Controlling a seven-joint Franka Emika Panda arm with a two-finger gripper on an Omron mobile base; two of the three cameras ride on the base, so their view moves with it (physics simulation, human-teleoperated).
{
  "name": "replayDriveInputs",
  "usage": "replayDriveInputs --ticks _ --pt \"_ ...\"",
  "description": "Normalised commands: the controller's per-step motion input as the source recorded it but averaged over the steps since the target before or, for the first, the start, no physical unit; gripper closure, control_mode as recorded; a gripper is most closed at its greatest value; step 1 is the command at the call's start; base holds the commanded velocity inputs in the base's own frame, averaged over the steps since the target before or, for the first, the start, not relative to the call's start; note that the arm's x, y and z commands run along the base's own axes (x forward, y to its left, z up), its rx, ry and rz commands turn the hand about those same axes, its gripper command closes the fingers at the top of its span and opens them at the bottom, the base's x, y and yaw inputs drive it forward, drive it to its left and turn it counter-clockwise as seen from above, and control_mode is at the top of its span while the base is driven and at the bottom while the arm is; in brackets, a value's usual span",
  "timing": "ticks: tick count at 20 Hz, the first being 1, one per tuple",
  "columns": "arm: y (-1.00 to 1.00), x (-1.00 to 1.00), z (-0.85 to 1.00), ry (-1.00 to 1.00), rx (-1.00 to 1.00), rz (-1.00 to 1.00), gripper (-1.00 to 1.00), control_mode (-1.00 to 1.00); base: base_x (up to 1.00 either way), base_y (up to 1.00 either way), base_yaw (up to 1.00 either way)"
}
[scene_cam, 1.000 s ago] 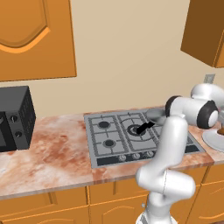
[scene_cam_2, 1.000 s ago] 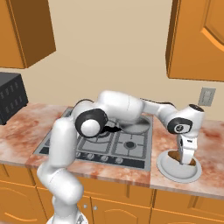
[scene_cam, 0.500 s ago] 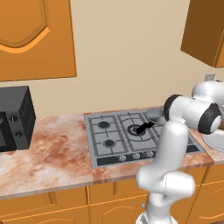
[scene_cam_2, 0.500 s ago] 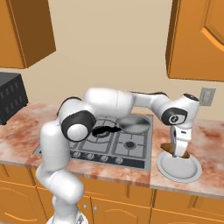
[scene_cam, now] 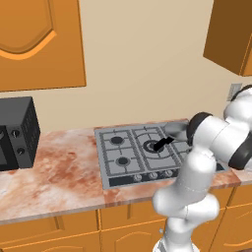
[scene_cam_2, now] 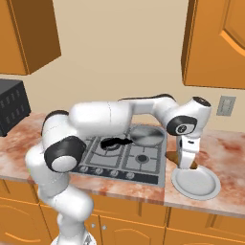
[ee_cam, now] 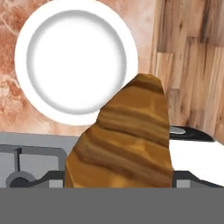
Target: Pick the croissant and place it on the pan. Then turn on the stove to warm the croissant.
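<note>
Croissant held up off its plate, right of the stove.

From the left: one black microwave (scene_cam: 15, 133) at the counter's far end, then open marble counter (scene_cam: 64, 172), then one stove (scene_cam_2: 129, 158) with five burners, its front knob strip near the counter edge. One pan (scene_cam_2: 147, 136) sits on the back right burner, handle pointing left. Right of the stove's edge lies one white plate (ee_cam: 76, 61), bare, with the gripper (scene_cam_2: 185, 160) above it, jaws closed around one croissant (ee_cam: 124, 140), brown, golden-ridged, tapering to a point.
</note>
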Motion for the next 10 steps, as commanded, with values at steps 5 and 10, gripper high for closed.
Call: replayDriveInputs --ticks 5,10 --pt "0.75 -0.03 0.27 -0.01 -0.02 0.01 1.0 -1.0 0.0 0.0 0.0" --pt "0.77 -0.03 0.16 -0.03 -0.03 0.0 1.0 -1.0 0.0 0.0 0.0"
